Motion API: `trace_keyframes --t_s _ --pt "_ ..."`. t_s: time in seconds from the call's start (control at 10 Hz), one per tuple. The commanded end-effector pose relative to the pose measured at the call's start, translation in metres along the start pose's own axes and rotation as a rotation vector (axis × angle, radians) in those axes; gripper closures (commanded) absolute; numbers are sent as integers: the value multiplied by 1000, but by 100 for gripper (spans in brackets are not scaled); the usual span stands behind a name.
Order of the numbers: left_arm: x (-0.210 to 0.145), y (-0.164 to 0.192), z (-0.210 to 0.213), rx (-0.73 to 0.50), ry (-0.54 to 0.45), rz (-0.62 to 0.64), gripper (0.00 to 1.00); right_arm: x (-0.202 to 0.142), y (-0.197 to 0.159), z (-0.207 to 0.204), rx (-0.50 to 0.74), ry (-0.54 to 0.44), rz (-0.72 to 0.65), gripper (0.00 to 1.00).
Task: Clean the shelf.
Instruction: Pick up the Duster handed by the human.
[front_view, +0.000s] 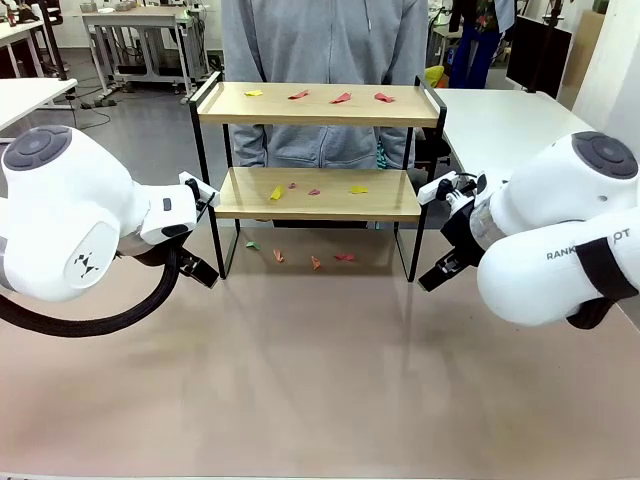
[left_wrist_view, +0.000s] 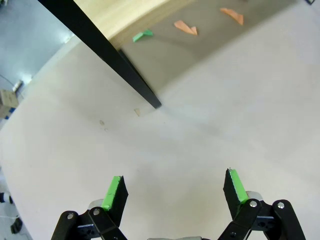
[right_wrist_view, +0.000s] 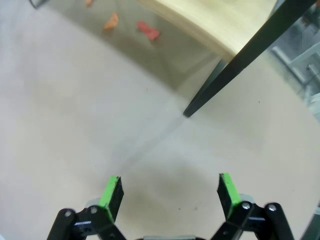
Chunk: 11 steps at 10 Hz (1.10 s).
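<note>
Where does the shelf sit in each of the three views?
Front view: shelf stands centre, in the upper half.
Left wrist view: shelf at the top edge, its front leg slanting from upper left to centre.
Right wrist view: shelf at upper right, a leg slanting down to centre.
Shared landmark: the orange scrap lying under it.

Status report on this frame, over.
Left gripper and right gripper open, empty, flanking shelf. Coloured scraps on both boards and table beneath. Person behind shelf.
</note>
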<state>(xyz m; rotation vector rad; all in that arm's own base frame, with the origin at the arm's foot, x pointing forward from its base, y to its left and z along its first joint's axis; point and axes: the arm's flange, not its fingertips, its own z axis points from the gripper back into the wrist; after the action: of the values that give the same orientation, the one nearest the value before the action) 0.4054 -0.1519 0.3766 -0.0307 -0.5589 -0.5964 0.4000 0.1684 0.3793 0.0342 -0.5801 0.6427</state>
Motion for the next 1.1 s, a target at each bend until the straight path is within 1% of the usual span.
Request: trace_keyframes --t_s 0.0,0.1,0.3,0.4,0.5,0.6,0.7,0.8,0.9,1.0 --pt "27 27 38 -87 -3 30 0 33 -24 32 56 -55 -49 0" --pt "39 41 55 -154 4 29 0 41 -39 48 73 -73 -56 0" --pt "53 71 84 -272 8 -8 0 43 -68 76 114 -99 -42 0" --pt "56 90 96 -342 3 -39 0 39 -86 90 141 -120 0 0" --pt "56 112 107 -441 -31 -63 0 32 -109 102 182 -125 57 0" --pt "54 132 111 -539 -54 -140 0 27 -132 107 229 -134 102 0" --pt "48 152 111 -635 -107 -248 0 20 -155 109 283 -141 163 0" --pt "42 169 108 -689 -196 -272 0 12 -175 107 330 -172 228 0" --pt "32 179 104 -720 -256 -355 0 0 -194 104 377 -179 290 0" --pt "27 184 101 -743 -296 -387 0 -12 -210 100 427 -212 377 0"
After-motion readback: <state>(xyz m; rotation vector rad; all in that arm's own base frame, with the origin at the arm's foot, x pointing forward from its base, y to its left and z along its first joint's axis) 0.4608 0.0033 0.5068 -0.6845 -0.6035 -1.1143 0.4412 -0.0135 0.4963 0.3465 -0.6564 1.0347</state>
